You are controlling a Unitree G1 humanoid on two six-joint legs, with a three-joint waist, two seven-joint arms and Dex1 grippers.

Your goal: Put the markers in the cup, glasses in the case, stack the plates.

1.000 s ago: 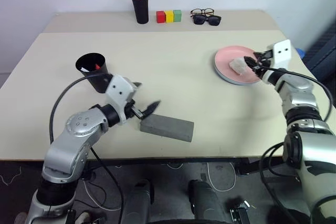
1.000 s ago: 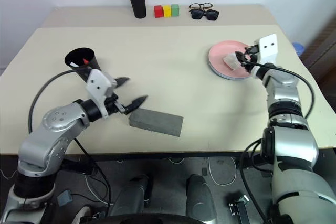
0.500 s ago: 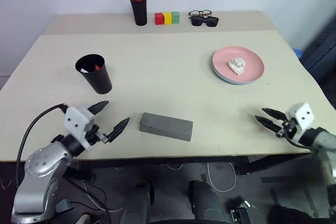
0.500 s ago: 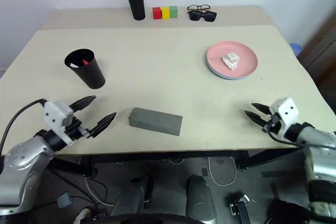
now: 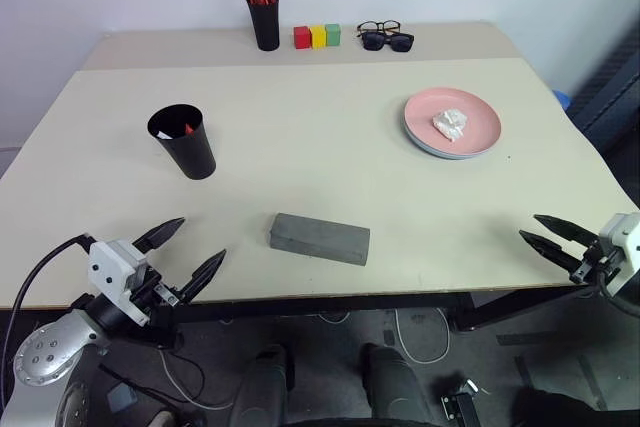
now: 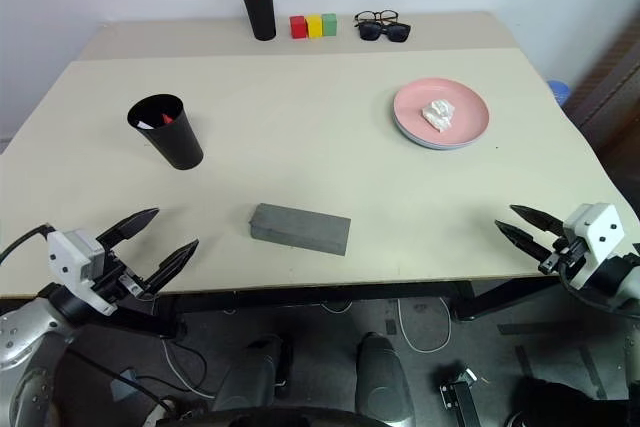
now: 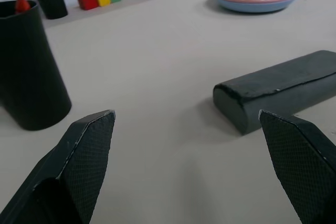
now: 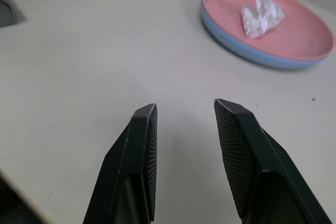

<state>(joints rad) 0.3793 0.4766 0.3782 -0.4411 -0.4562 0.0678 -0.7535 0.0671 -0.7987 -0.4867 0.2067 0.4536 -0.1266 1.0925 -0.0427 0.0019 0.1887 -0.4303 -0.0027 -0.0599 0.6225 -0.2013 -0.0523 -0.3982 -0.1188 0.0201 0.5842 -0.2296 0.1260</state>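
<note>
From where I stand, both arms hang at the near edge of the table (image 5: 330, 162), with nothing held. The left gripper (image 5: 183, 254) has its jaws spread wide and empty; the right gripper (image 5: 553, 238) has its jaws parted a little, also empty. Ahead of the left jaws and off to their right lies the grey case (image 5: 320, 238), closed as far as I can tell, its long axis running roughly across the table, so that one short end faces the left jaws, near them but apart. Ahead of those same jaws on their other side stands the black cup (image 5: 184, 141), upright, with a red marker tip (image 5: 187, 129) showing inside it; I cannot make out the white marker. Well ahead of the right jaws sit the plates (image 5: 452, 124), the pink one already resting on the blue one, whose rim shows underneath, and a crumpled white scrap (image 5: 450, 124) lies on the pink plate. The thin wire glasses do not lie loose on the table; I judge they may be in the case. The two pairs by the far edge (image 5: 387, 35), beside the coloured blocks (image 5: 319, 35) and the pen holder (image 5: 265, 15), are not the task's. Were anything left to do, I judge it would concern the case, and the left arm is plainly the nearer one.
</note>
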